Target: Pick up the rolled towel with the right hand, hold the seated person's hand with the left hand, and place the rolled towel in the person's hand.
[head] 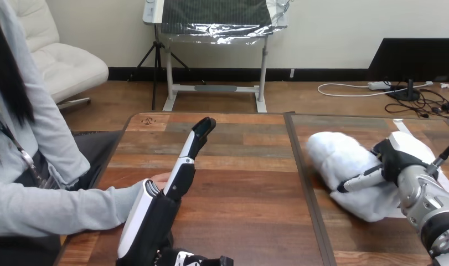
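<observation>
The left hand (pixel 154 217) is nearest, rising from the bottom edge at the table's (pixel 244 188) left side. It stands on edge with its fingers straight and pointing away across the table, so it is open and grips nothing. The person's hand (pixel 160 178) reaches in from the left and shows just behind it. The two look to be touching, or very nearly, but no robot finger or thumb curls round the person's hand. I would not call that a hold yet.

Further off, on the table's right side, the towel (pixel 337 158) lies as a thick white roll flat on the wood. It is well apart from the person's hand. The right hand (pixel 398 160) is set against the towel's near right end, in contact with the cloth. I cannot tell whether it has closed on the towel, because much of the hand is hidden by its own back and by the roll.

As a judgement, the task is in its early part. Both hands have reached their targets, but the towel is not lifted and the person's hand is not clasped. The carry across the table and the handover are both left to do.
</observation>
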### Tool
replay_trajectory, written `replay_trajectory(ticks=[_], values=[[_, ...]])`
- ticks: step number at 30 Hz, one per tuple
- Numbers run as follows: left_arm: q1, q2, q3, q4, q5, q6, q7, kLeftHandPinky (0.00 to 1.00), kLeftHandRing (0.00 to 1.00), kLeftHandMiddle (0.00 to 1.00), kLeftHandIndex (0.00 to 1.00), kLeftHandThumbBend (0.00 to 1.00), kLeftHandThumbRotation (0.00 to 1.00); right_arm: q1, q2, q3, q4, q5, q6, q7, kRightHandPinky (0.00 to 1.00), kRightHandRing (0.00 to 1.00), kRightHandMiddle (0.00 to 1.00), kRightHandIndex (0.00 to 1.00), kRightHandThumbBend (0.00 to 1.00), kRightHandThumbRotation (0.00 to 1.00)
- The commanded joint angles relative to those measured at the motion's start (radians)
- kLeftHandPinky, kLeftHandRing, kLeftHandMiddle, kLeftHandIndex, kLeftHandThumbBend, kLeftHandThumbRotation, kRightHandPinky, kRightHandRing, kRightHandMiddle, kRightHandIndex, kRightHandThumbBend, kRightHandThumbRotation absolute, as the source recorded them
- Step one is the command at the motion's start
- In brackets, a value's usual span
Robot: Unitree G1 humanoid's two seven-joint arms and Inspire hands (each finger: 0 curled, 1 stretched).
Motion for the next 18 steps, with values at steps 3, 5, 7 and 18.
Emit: replay_trajectory(ticks=[3, 5, 7, 18], values=[[-0.034, -0.009, 0.006, -0.044, -0.004, -0.021, -0.002, 0.99, 1.0, 1.0, 1.0, 1.0, 0.76, 0.06, 0.026, -0.032, 0.013, 0.038, -0.031, -0.017, 0.59, 0.66, 0.66, 0.49, 0.85, 0.0], [-0.035, -0.01, 0.008, -0.044, -0.001, -0.021, -0.002, 0.99, 1.0, 1.0, 1.0, 1.0, 0.76, 0.064, 0.025, -0.044, 0.011, 0.053, -0.051, -0.036, 0.57, 0.64, 0.65, 0.48, 0.85, 0.0], [-0.034, -0.011, 0.012, -0.045, 0.004, -0.019, -0.001, 0.99, 1.0, 1.0, 1.0, 1.0, 0.76, 0.068, 0.025, -0.052, 0.009, 0.061, -0.068, -0.052, 0.56, 0.62, 0.62, 0.47, 0.86, 0.0], [-0.035, -0.015, 0.03, -0.037, 0.025, -0.009, 0.001, 0.98, 1.0, 1.0, 1.0, 1.0, 0.77, 0.096, 0.024, -0.119, -0.006, 0.134, -0.201, -0.138, 0.47, 0.52, 0.52, 0.43, 0.86, 0.0]])
